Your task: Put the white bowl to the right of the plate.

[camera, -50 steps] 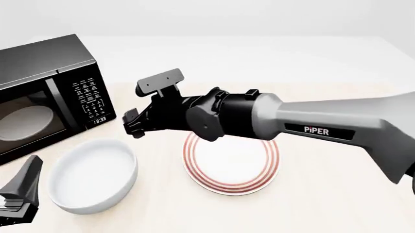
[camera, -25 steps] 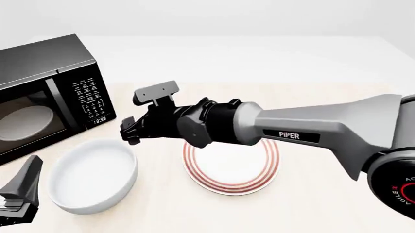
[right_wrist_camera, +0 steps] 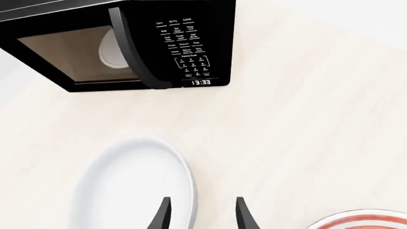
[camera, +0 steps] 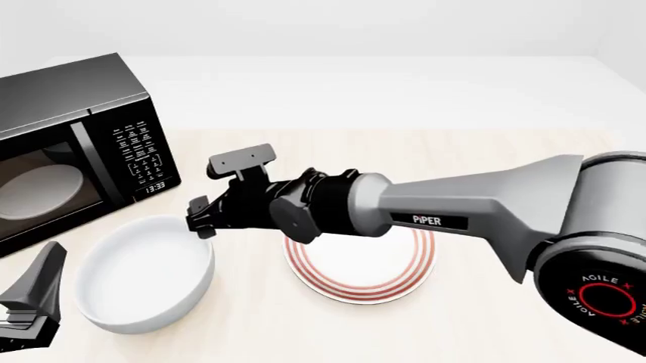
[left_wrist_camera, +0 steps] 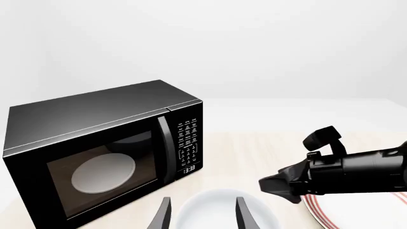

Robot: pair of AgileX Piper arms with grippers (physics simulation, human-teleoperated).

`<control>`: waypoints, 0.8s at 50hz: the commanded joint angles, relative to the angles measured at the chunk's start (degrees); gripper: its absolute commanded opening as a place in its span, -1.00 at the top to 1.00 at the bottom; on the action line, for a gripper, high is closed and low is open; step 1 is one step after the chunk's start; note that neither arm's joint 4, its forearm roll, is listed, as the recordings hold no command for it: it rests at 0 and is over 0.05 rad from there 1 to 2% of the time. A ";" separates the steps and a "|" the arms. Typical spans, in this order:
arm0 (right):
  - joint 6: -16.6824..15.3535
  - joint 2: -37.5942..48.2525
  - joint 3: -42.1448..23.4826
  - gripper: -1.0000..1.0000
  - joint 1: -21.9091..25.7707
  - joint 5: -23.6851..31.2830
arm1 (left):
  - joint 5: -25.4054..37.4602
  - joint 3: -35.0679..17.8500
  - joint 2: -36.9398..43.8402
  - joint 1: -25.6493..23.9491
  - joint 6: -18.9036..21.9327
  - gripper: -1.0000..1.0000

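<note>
Approach step: my right gripper (camera: 202,219), fingers (right_wrist_camera: 163,214) spread, was still coming down over the glossy deep white bowl's (camera: 144,274) right rim; next, close and lift.

A pale, light wood-toned table (camera: 504,151) fills the lower part of the front view, its surface faintly grained and evenly lit. Beyond its far edge the ground turns plain white and runs into a flat white backdrop (camera: 353,26) with no seams, windows or fixtures. A black microwave (camera: 71,144) stands on the table at the far left, door shut, a clock display glowing on its keypad panel. Shadows are soft and diffuse, with no single strong light source visible.
</note>
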 commanded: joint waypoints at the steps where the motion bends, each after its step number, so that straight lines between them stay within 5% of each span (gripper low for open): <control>1: 0.65 1.48 -0.27 -1.00 -0.52 -0.38 | 0.00 0.00 0.00 0.00 0.00 -1.00; 40: 3.18 7.23 -3.08 -1.00 0.58 -1.66 | 0.00 0.00 0.00 0.00 0.00 -1.00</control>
